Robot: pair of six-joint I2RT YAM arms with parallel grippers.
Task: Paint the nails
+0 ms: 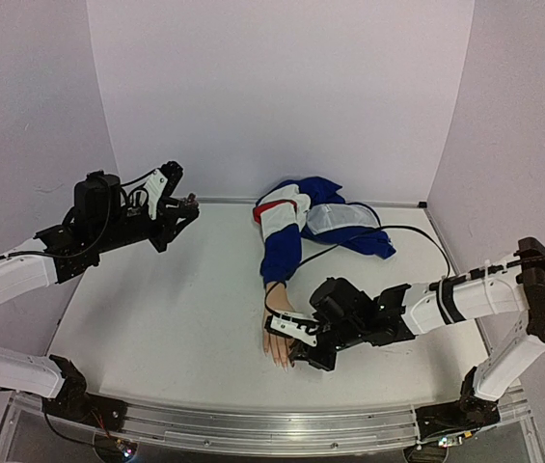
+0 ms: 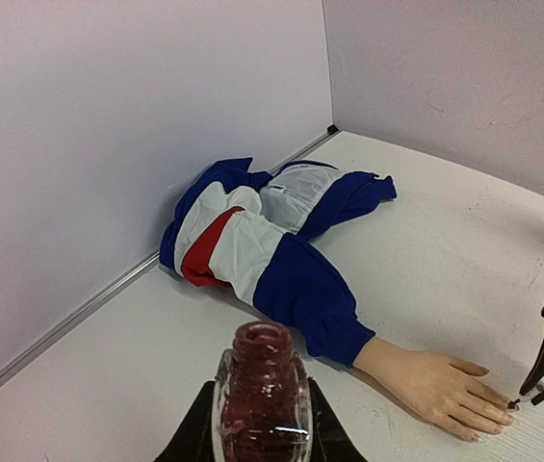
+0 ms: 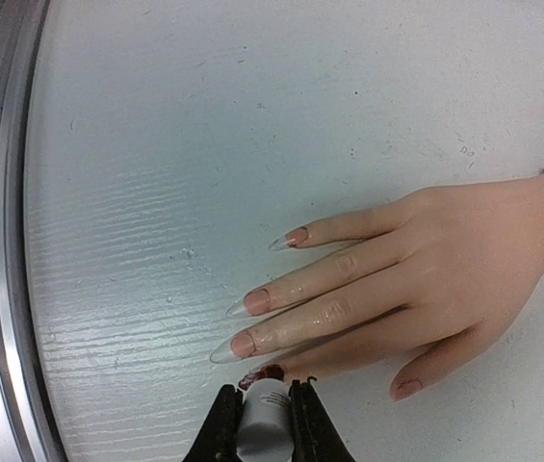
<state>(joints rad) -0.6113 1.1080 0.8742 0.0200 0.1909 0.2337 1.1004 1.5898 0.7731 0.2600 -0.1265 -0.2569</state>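
White table (image 1: 176, 318), pale lilac walls (image 1: 282, 96). Left jaws clamp polish bottle (image 2: 263, 385); right jaws clamp white cap (image 3: 264, 406) by nails (image 3: 256, 301).

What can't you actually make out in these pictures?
The index nail: right wrist view, mostly behind the cap; paint coverage unclear.
The hand: top view, too small for detail; right gripper overlaps it.
The bottle: left wrist view, base cut off by bottom edge; polish level unknown.
The sleeve: all views, fabric hides whatever fills it.
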